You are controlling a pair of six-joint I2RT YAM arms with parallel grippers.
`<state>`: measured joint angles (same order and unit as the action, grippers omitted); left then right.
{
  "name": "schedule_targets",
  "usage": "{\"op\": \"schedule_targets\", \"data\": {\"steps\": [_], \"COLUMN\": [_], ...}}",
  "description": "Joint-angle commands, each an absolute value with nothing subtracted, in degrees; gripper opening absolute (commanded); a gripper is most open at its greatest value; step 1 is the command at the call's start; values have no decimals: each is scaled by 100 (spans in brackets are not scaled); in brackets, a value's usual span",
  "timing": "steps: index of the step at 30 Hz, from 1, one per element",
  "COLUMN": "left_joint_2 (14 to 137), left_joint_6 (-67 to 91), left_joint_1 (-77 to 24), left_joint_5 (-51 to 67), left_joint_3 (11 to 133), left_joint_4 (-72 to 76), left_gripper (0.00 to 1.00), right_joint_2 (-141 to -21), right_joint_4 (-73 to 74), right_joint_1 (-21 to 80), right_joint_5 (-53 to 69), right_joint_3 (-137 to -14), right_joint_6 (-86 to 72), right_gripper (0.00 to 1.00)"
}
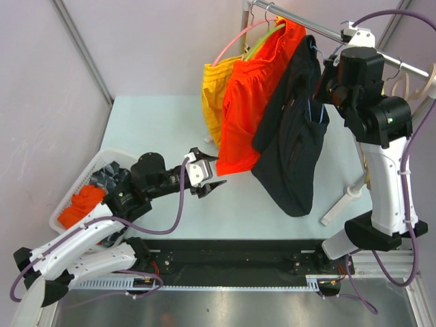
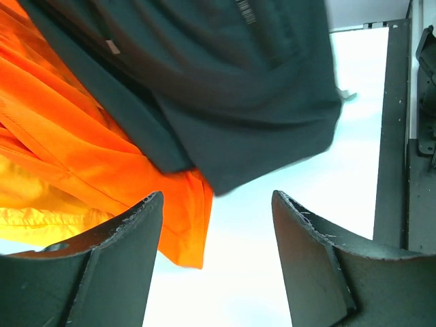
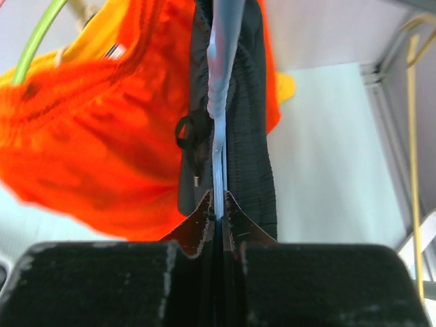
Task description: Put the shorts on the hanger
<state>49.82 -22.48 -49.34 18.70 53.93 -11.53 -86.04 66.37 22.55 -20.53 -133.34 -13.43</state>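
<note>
1. A pale blue-green table (image 1: pixel 157 122) stands in a corner of plain lilac-grey walls; a black mounting bar (image 1: pixel 231 255) runs along its near edge by the two arm bases
2. A metal rail (image 1: pixel 320 29) crosses the upper right above the table, and clothes hang from it in a tight row
3. From left to right hang yellow shorts (image 1: pixel 212 95), orange shorts (image 1: pixel 248 109) and then the shorts (image 1: pixel 293 150), dark navy-black and reaching lowest in the top view; a pink hanger (image 1: pixel 231 39) and a green hanger (image 1: pixel 264 37) arch above the bright pairs
4. The shorts are draped on the hanger (image 3: pixel 219 88), a thin light-blue wire that runs down between the waistband folds in the right wrist view; the dark cloth overlaps the orange pair and touches it
5. The right gripper (image 3: pixel 216 204) is up by the rail, its fingers pressed together on the blue wire
6. The left gripper (image 2: pixel 218 204) hovers over the table just below the orange hem, fingers spread wide with nothing between them
7. Cream hangers (image 1: pixel 409 85) hang at the rail's far right, behind the right arm; a white basket (image 1: pixel 75 177) holding an orange garment (image 1: pixel 80 204) and patterned cloth sits at the table's left edge, beside the left arm
</note>
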Motion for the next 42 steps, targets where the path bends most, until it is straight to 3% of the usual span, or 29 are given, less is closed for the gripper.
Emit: {"op": "schedule_targets", "data": {"steps": [1,8,21,42], "left_joint_2": [4843,4772,4817,4685], "left_joint_6": [-2136,-2215,-2154,-1600], "left_joint_1": [-4878,-4878,-4738,-3656], "left_joint_5": [1934,1916,1626,1872], "left_joint_3": [5502,5432,5783,6038], "left_joint_4": [-932,-967,-1512,-2083], "left_gripper": [69,69,70,71], "right_joint_2": [-8771,-9061,-10458,-11461], "right_joint_4": [6073,5986,5836,3728], "right_joint_1": [2303,2417,2478,2777], "right_joint_5": [-2935,-3234,-3358,-3050], "right_joint_3": [-13606,-13438,-14607,-14546], "right_joint_6": [-1292,-1371,-1564,-2214], "right_gripper": [0,0,0,0]}}
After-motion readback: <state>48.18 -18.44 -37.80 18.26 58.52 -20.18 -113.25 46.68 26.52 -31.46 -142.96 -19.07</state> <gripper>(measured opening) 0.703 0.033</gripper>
